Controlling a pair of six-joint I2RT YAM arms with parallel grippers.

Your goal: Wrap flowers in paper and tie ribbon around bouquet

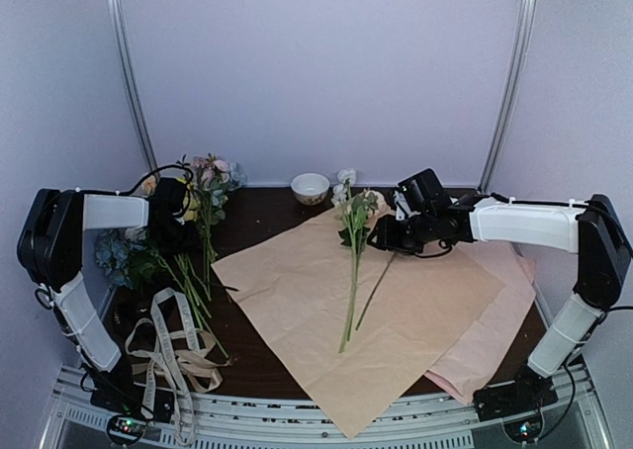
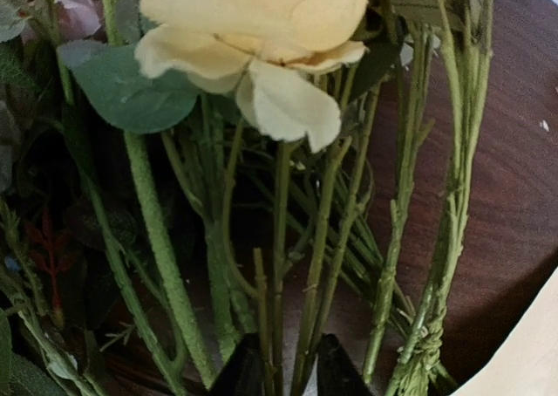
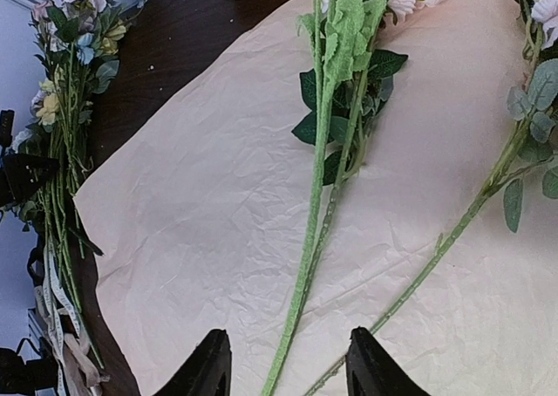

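Left gripper [image 2: 283, 374] tips sit lowest in its wrist view, narrowed round a few green stems [image 2: 279, 265] of the loose flowers [image 1: 203, 231]. Those stems run up btwn the fingers to a yellow bloom [image 2: 261, 38] just beyond. Can't tell whether the pads pinch yet or only bracket them. The low spot on the stalks prob makes sense: bare stem there, w/ leaves and petals clear of the squeeze.

Right gripper [image 3: 288, 370] stands well open w/ nothing in it. One laid flower [image 3: 311, 213] lies flat on the paper [image 3: 200, 204], its stem passing under the gap btwn the fingers and its leafy head far ahead of them. A second flower [image 3: 453, 230] slants off past the right finger, stem end near the first, heads fanned apart. Prob laid so the stems meet at one end, ready for a cone.

Paper lies peach side up, spread flat, no edge folded over yet. It overlaps a pink sheet [image 1: 495, 345] on the side away from the left arm. The ribbon [image 1: 188, 322] lies in loops on the table [image 1: 267, 222] behind the left fingers, near that arm's base, untouched. A bowl [image 1: 310, 186] sits beyond the paper's far corner.

Judgement: early stage, gathering flowers onto paper; wrap and tie both to come. Main risk is the tangled pile, since several stems btwn the left fingers could lift together or drag neighbours
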